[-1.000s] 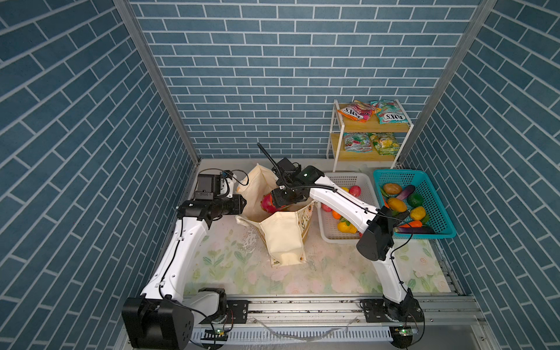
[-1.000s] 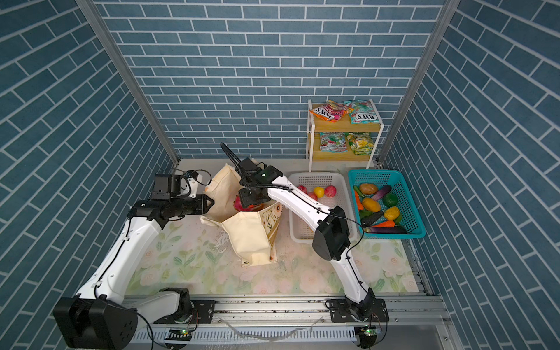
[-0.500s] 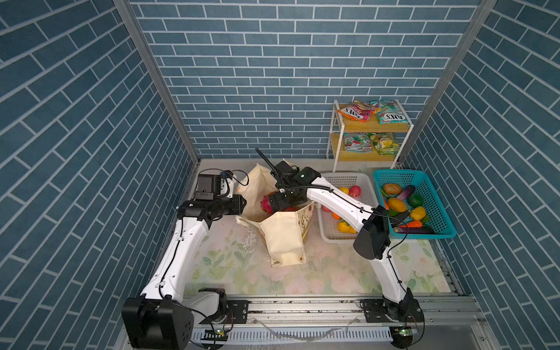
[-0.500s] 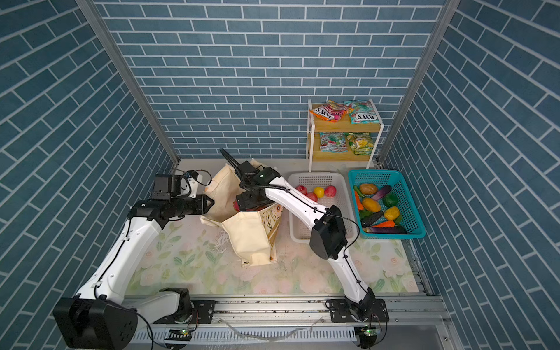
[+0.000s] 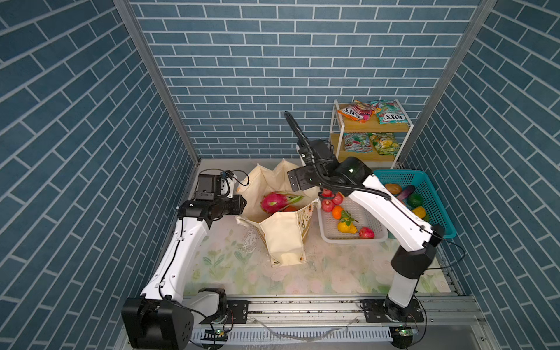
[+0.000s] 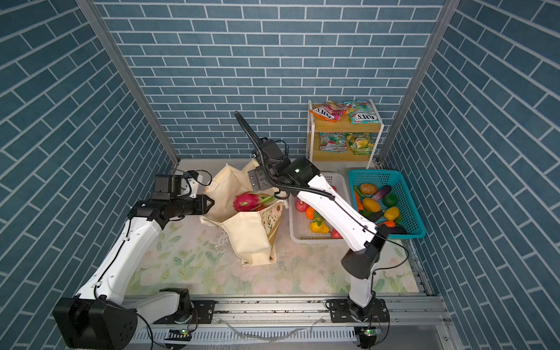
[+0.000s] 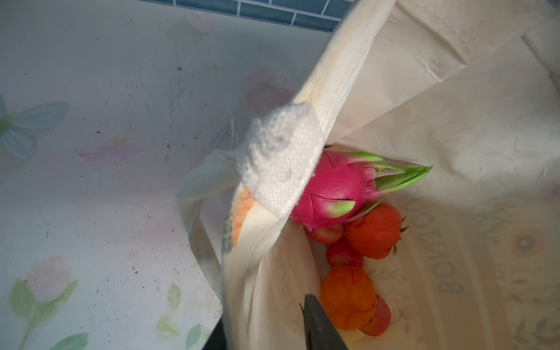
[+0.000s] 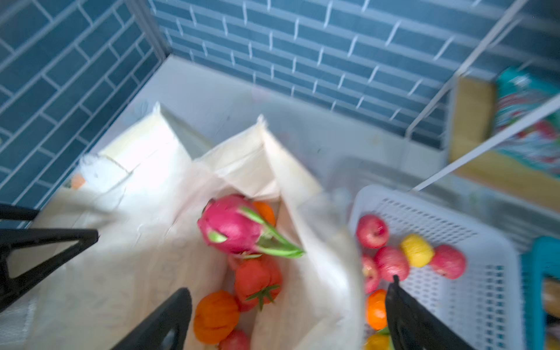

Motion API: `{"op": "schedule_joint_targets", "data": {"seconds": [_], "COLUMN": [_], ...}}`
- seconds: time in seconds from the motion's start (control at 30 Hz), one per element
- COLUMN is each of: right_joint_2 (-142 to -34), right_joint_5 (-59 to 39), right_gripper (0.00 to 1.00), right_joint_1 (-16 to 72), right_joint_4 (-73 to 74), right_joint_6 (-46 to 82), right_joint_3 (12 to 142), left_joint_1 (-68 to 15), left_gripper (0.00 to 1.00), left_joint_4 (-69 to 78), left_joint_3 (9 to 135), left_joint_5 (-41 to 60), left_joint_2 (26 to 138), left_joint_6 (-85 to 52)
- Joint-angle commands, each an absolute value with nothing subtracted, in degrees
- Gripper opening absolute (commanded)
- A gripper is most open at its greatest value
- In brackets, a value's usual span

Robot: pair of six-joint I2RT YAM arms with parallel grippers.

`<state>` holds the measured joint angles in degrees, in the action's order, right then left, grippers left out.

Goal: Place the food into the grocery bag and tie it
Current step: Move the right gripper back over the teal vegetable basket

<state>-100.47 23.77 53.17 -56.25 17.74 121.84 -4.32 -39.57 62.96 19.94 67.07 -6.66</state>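
The left hand (image 5: 241, 206) was clenched on the left rim of the grocery bag (image 5: 283, 239). In the left wrist view one finger (image 7: 318, 324) sat inside the cloth and the other outside, beside the thick knitted handle (image 7: 281, 169). The bag stood on the flowered desk (image 5: 230, 266) between the two arms, its soft cream canvas creased and slumping. In its open mouth lay the dragon fruit (image 5: 274, 202), smooth and pink, its long axis across the opening and its green scales pointing toward the right arm's side. Beneath it sat a ribbed red tomato (image 7: 374, 233) and a lumpy orange fruit (image 7: 348, 297). The right hand (image 8: 289, 288) hung released and empty above the bag's right wall, fingers spread wide. Just to its right, close against the bag, the white basket (image 5: 354, 241) of slotted plastic held round red apples (image 5: 327, 205) and a yellow piece (image 5: 346, 227). By that layout the right arm looked much the nearer for a next pick, a short reach rightward and down. Further right were the teal basket (image 5: 397, 172) of vegetables and, behind it, the shelf (image 5: 394, 128) of glossy snack packets (image 5: 356, 110).
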Motion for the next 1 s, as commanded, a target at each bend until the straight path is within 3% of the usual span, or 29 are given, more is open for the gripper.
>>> {"op": "schedule_joint_targets", "data": {"seconds": [0.0, 0.17, 0.47, 0.8, 0.97], "right_joint_2": [-94.2, -82.4, -66.4, -65.1, -71.1], "right_joint_5": [40.2, 48.8, 35.7, 17.4, 15.2], "right_gripper": [0.99, 0.99, 0.96, 0.94, 0.95], "right_joint_1": [52.3, 48.1, 23.5, -2.5, -8.9], "right_joint_4": [-49.9, -38.1, -38.4, -45.4, -47.8], "right_joint_6": [12.7, 12.9, 29.4, 42.7, 45.0], "right_joint_3": [113.2, 95.6, 74.8, 66.8, 68.3], "left_joint_1": [-4.7, -4.7, -4.8, -4.9, -4.9], "left_gripper": [0.36, 0.36, 0.36, 0.37, 0.37], "left_joint_4": [-40.7, -40.7, -40.8, -41.2, -41.0], "left_joint_3": [62.8, 62.8, 62.8, 63.1, 63.1], "left_joint_5": [19.8, 19.8, 19.7, 19.7, 20.1], "left_joint_2": [66.3, 66.4, 66.8, 66.4, 66.8], "left_joint_6": [-6.1, -6.1, -6.2, -6.2, -6.3]}}
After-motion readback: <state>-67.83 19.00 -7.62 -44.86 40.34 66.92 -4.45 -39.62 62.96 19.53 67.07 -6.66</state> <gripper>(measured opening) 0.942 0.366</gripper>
